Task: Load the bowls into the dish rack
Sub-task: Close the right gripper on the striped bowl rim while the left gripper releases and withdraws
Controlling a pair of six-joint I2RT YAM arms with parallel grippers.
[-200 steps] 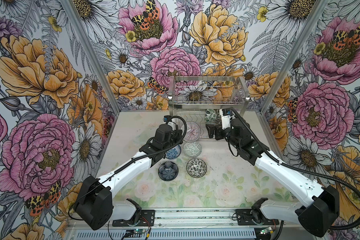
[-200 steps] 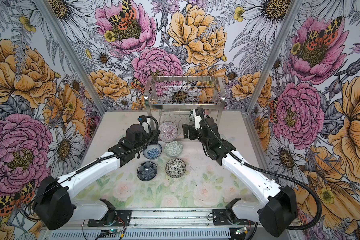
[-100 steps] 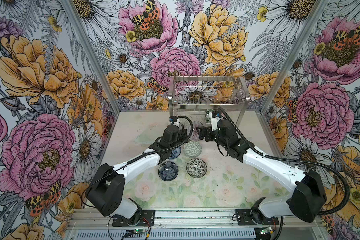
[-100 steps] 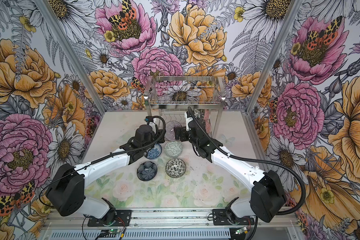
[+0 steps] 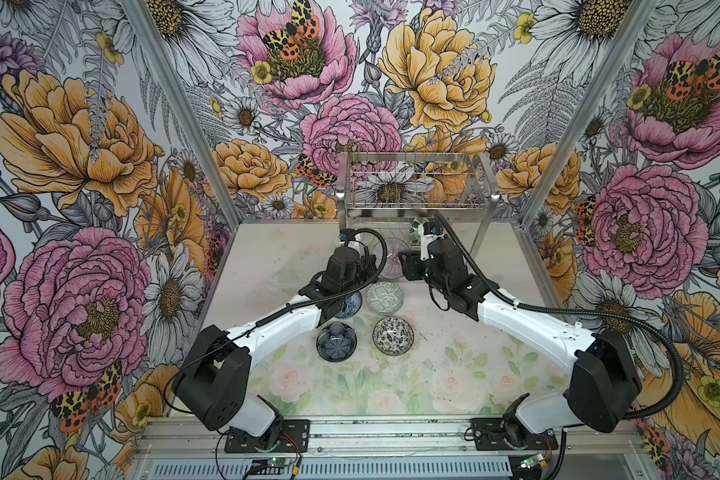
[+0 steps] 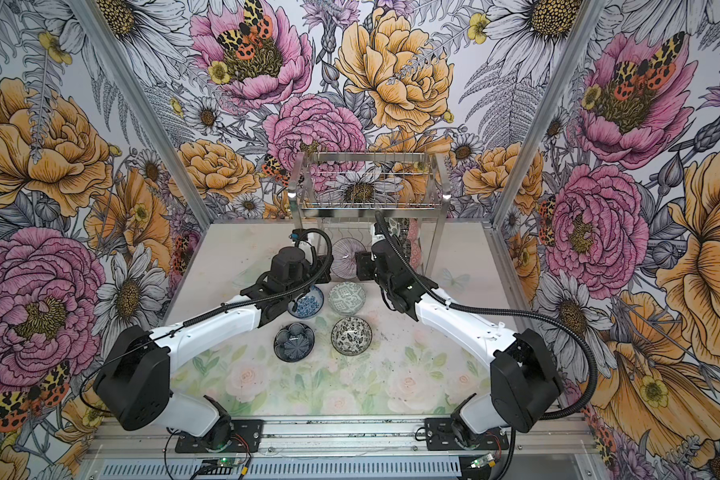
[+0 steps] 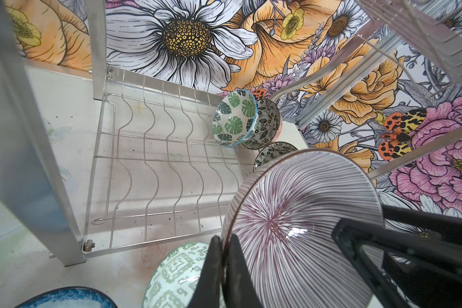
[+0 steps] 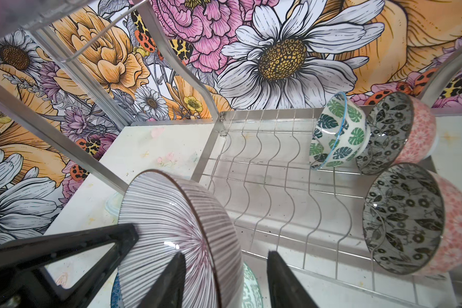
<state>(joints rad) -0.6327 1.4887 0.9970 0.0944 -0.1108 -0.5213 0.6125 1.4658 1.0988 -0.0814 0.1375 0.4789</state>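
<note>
1. Both arms reach forward, wrists meeting before the dish rack (image 5: 415, 213).
2. The left gripper (image 7: 222, 241) pinches the striped bowl (image 7: 299, 221) by its rim; the right gripper (image 8: 226, 253) straddles the opposite rim, jaws apart.
3. The bowl stands on edge, purplish lines radiating, near the lower shelf (image 7: 155, 159).

Looks like a robotics lab test cell, not anybody's real kitchen: bare aluminium posts (image 5: 186, 112) frame walls (image 5: 80, 137) papered in giant printed flowers, the left arm (image 5: 275, 328) and right arm (image 5: 533, 328) are bolted to a metal rail (image 5: 391, 430) along the bench (image 5: 391, 386) front, and there's a bare circuit board (image 5: 274, 462) with loose wires below.
</note>
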